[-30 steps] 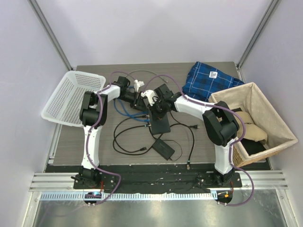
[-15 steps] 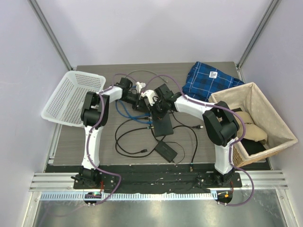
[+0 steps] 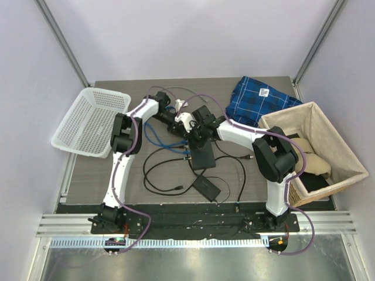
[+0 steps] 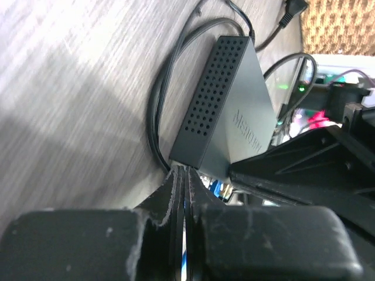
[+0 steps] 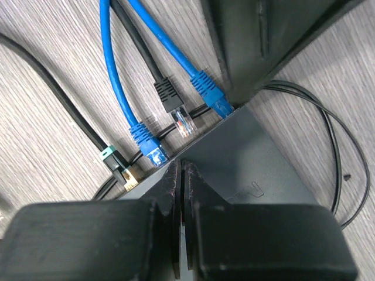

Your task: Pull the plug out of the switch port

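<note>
The switch (image 3: 201, 157) is a flat dark grey box; it also shows in the left wrist view (image 4: 225, 111) and the right wrist view (image 5: 258, 164). Its port edge faces left. In the right wrist view a blue plug (image 5: 210, 93) sits at that edge. Another blue plug (image 5: 145, 143), a black plug (image 5: 171, 96) and a green-booted plug (image 5: 111, 158) lie just off the edge. My left gripper (image 3: 177, 121) (image 4: 181, 171) is shut at the first blue plug, with a strip of blue between its fingers. My right gripper (image 3: 195, 140) (image 5: 183, 165) is shut, tips on the switch's top.
A black power brick (image 3: 206, 186) with black cords lies near the front of the switch. A white mesh basket (image 3: 88, 120) stands at the left, a wicker basket (image 3: 340, 146) at the right and a blue plaid cloth (image 3: 258, 99) at the back right.
My left arm has swung right and brought its gripper closer to the switch's port edge. The switch and the power brick have shifted slightly to the right.
</note>
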